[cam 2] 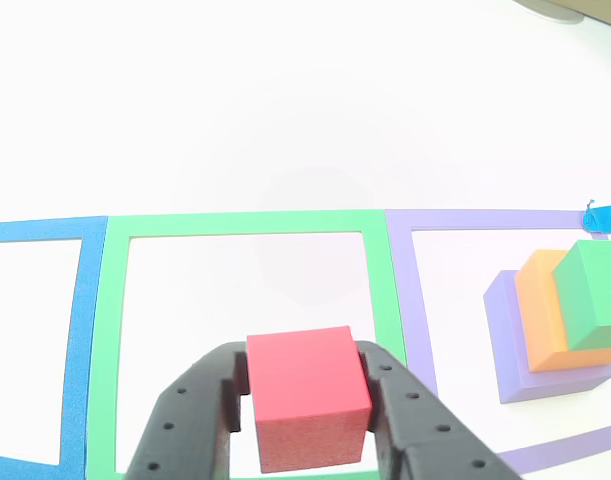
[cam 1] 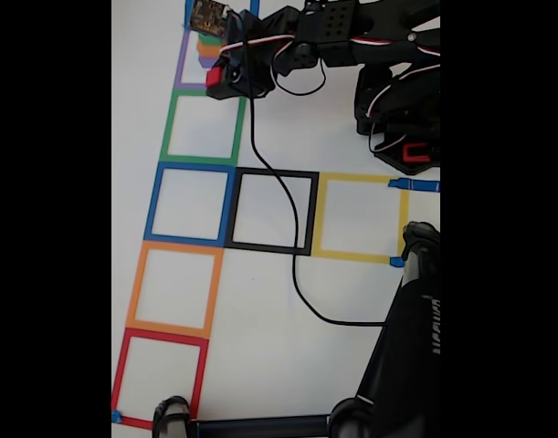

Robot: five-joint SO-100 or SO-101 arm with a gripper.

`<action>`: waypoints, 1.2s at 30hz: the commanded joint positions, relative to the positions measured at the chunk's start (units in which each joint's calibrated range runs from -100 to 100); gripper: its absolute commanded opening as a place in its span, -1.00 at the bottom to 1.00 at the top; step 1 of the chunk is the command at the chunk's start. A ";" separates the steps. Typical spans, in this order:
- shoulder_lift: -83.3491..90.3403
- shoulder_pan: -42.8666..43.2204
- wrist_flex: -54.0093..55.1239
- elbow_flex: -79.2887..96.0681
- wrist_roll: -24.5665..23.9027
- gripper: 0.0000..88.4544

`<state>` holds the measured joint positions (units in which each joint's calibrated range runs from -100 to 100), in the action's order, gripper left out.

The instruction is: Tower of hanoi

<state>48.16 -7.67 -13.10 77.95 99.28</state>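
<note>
The claw [cam 2: 308, 420] was clenched on a red cube [cam 2: 307, 395], its two black fingers [cam 2: 200, 410] pressed against the cube's opposite sides, and it hung above the green square [cam 2: 243, 225] taped on the white counter [cam 2: 285, 100]. In the neighbouring purple square [cam 2: 410, 300], near the counter's far edge in the fixed view, stood a stack of three cubes — a purple cube [cam 2: 510, 345] at the bottom, an orange cube [cam 2: 545, 310] on it and a green cube [cam 2: 595, 295] on top, each upper one pushed toward one corner rather than centred. In my judgement the danger lay there: the stack was already lopsided, so a red cube set down off-centre, or let go while tilted, could slide off or carry the green one with it. A claw coming in too low could also knock the pile sideways out of its square. The black cable [cam 1: 279, 192] trailing from the arm [cam 1: 352, 36] across the counter might drag over the taped squares as well. The counter was plain white and bright, marked with a column of coloured outlines — purple, green, a blue square [cam 1: 192, 203], an orange square [cam 1: 173, 287], a red square [cam 1: 160, 376] — with a black square [cam 1: 274, 212] and a yellow square [cam 1: 361, 217] branching off beside the blue. A dark stand [cam 1: 402, 365] crossed the counter's near corner.
</note>
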 commanded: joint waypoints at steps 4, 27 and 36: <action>-14.94 0.19 33.26 7.14 0.72 -0.98; -59.19 -2.31 74.64 0.68 0.72 -0.97; -64.03 -0.58 74.56 -1.59 0.72 -0.97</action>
<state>-15.07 -9.42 61.06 78.49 99.28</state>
